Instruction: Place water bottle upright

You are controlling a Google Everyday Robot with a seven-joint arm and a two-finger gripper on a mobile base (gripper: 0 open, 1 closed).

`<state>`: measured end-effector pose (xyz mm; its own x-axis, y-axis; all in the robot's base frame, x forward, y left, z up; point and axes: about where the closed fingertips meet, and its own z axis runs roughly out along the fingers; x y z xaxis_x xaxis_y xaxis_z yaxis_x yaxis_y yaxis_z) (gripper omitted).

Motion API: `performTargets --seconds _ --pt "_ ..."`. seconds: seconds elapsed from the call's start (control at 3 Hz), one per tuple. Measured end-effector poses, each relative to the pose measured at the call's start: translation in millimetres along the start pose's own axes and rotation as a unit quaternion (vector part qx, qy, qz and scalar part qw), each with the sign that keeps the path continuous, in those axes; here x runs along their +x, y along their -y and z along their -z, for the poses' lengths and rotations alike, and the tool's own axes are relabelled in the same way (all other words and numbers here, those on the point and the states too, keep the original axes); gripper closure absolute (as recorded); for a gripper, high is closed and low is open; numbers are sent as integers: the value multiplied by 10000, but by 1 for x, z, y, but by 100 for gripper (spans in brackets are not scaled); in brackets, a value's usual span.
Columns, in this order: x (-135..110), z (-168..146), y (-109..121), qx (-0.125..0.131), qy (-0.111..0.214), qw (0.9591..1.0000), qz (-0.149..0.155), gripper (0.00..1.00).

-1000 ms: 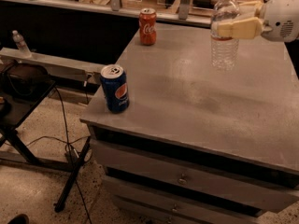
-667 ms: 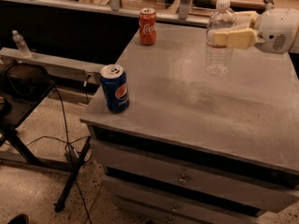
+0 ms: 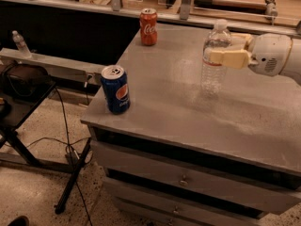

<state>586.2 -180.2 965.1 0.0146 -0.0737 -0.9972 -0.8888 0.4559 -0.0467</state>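
The water bottle (image 3: 213, 72) is clear ribbed plastic with a white cap. It is upright at the right middle of the grey table top (image 3: 164, 98), its base at or just above the surface. My gripper (image 3: 220, 50) reaches in from the right. Its cream fingers (image 3: 231, 59) are opening around the bottle's upper body, one in front and one behind. The white wrist housing (image 3: 273, 55) is at the right edge of the view.
A blue Pepsi can (image 3: 115, 89) stands near the table's front left corner. A red Coca-Cola can (image 3: 148, 26) stands at the back edge. Drawers (image 3: 188, 178) are below the top. A small clear bottle (image 3: 19, 42) stands on a ledge at far left, near a black stand and cables.
My gripper has carried the water bottle left and down, from above the back right of the table toward the surface. The cans have not moved.
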Motion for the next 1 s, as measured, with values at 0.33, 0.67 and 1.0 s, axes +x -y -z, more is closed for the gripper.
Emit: performTargets --seconds 0.33,0.67,1.0 --pt "13 3 -2 18 137 9998 -150 37" --pt "20 5 -4 -4 232 9995 -210 13" --pt "23 9 -5 -12 255 9994 -238 0"
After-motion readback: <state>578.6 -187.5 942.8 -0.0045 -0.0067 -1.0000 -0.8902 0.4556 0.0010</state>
